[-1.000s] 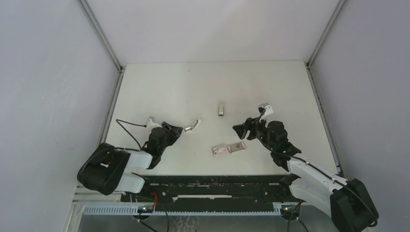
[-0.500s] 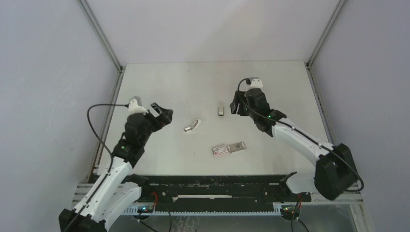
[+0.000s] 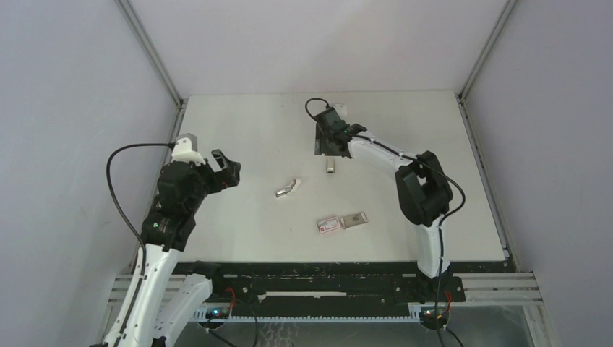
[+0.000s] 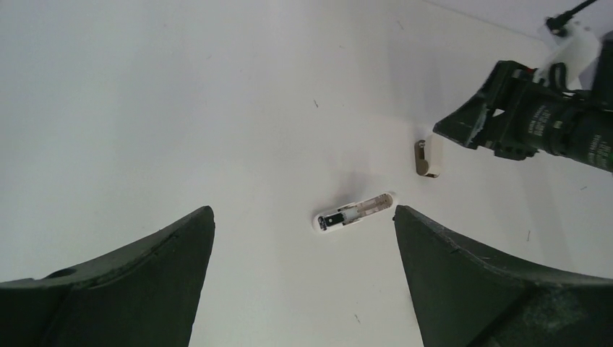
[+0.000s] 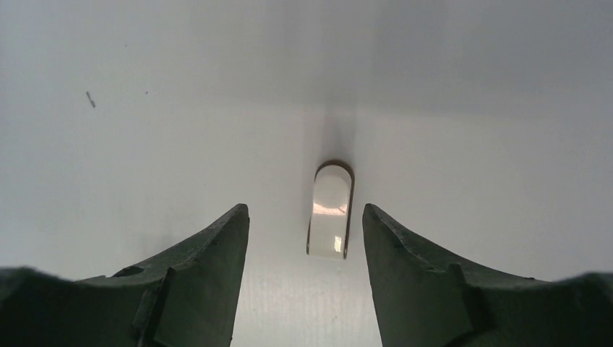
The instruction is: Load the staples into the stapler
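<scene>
R claw (image 3: pixel 323 149) just beside small grey piece (image 3: pixel 331 165); L claw (image 3: pixel 227 167) well left of stapler (image 3: pixel 287 189)

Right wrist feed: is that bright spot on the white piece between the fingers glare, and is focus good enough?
Right wrist: yes, a glare patch sits mid-way on the white piece, which casts a soft shadow past its rounded end; its edges read clearly, while the fingers are dark and slightly soft. Left wrist: the same piece is small but sharp. Top: even light, no glare.

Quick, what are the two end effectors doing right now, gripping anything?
Left end effector: open, holding nothing.
Right end effector: open, holding nothing, fingers either side of a small white piece without touching it.
</scene>
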You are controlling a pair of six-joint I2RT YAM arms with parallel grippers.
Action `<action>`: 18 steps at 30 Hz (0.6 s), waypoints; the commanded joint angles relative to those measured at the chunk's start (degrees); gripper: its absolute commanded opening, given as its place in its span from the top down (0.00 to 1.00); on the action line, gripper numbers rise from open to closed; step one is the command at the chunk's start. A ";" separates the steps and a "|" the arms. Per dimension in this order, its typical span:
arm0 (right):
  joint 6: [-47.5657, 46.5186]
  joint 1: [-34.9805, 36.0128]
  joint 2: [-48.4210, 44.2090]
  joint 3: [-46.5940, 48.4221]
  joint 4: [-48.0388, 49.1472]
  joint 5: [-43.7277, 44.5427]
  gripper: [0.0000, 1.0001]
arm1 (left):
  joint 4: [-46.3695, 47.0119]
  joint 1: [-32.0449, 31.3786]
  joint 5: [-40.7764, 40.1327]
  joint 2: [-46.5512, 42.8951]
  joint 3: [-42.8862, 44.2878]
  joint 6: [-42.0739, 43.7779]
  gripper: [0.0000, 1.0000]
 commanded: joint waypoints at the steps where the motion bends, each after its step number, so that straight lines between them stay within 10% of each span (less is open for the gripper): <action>1: 1.91 1.06 5.02 8.95 -9.28 6.01 0.41 | -0.43 1.55 1.13 -3.00 -0.98 2.46 0.03; 18: 2.31 1.48 10.67 11.78 -11.03 7.67 0.61 | 1.27 7.67 8.23 -3.54 -2.63 1.01 0.03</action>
